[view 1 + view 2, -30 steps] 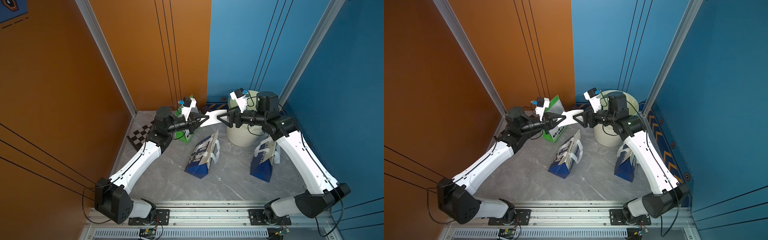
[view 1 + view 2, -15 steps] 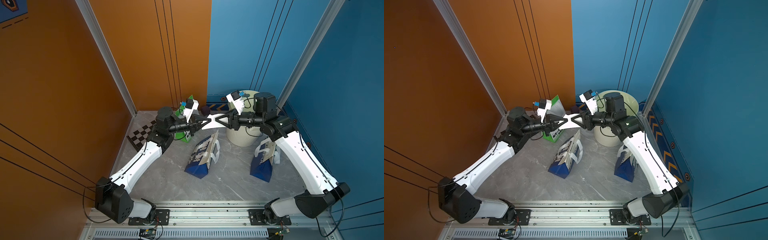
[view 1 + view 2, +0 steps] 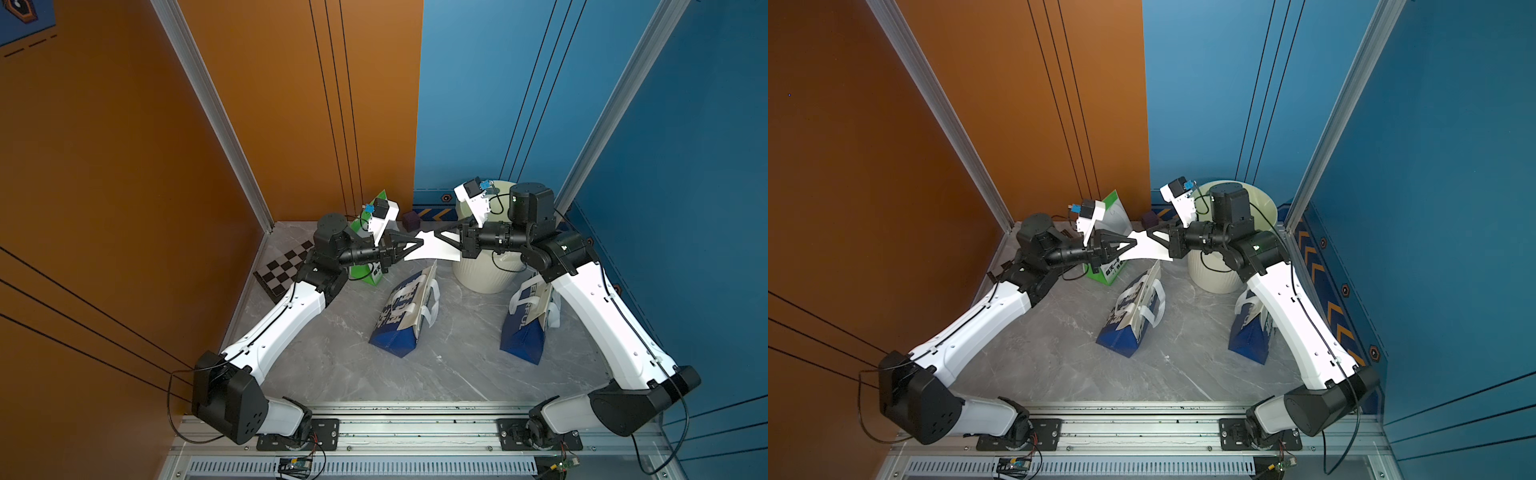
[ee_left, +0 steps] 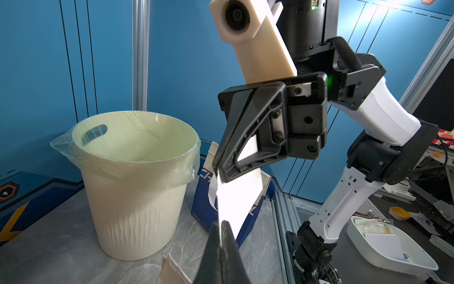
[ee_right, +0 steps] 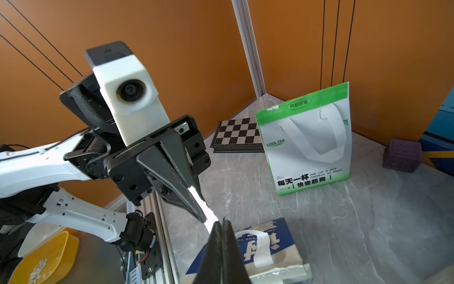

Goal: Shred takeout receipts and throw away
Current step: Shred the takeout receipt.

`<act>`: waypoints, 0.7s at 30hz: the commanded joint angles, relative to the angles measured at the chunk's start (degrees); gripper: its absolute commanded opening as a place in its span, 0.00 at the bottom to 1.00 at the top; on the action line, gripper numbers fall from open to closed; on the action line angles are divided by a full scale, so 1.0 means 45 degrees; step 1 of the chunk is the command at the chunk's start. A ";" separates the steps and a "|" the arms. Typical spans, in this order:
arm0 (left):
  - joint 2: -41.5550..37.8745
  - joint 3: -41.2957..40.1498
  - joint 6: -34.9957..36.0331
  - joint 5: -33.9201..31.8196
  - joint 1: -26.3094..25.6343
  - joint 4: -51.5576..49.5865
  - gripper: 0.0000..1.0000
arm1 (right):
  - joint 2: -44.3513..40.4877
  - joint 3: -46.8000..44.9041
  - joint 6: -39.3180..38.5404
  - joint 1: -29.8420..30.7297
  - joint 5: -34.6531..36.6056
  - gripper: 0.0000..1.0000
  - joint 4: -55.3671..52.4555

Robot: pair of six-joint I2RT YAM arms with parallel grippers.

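Reaching inward from opposite sides, the white-and-black left arm [image 3: 286, 319] and right arm [image 3: 602, 316] hold their forearms nearly level above the grey marble-patterned tabletop [image 3: 436, 374], elbows bent and wrists facing each other. The left gripper [image 3: 417, 242] has its black fingers pressed together on one end of a thin white paper receipt [image 3: 432, 250]. The right gripper [image 3: 436, 235] pinches the opposite end, its fingers likewise clamped on the paper, with its tips almost meeting the left's. The slip hangs in the air between them, just beside the cream ribbed plastic bin [image 3: 478, 278] and above the leaning blue-and-white paper bag [image 3: 399, 324]. In the left wrist view the sheet looks whole, though part is hidden behind the right fingers.
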 commanded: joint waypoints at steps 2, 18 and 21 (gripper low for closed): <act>-0.0033 0.0161 -0.0008 0.0607 0.0095 0.0299 0.03 | 0.0135 0.0126 -0.0162 0.0000 0.0417 0.00 -0.0114; -0.0015 0.0394 0.0501 0.1185 0.0818 -0.0356 0.62 | 0.0057 0.0387 -0.1726 0.0926 0.1179 0.00 -0.1359; 0.0041 0.0509 0.0667 0.1263 0.0828 -0.0627 0.62 | 0.0211 0.0568 -0.2038 0.1151 0.1315 0.00 -0.1816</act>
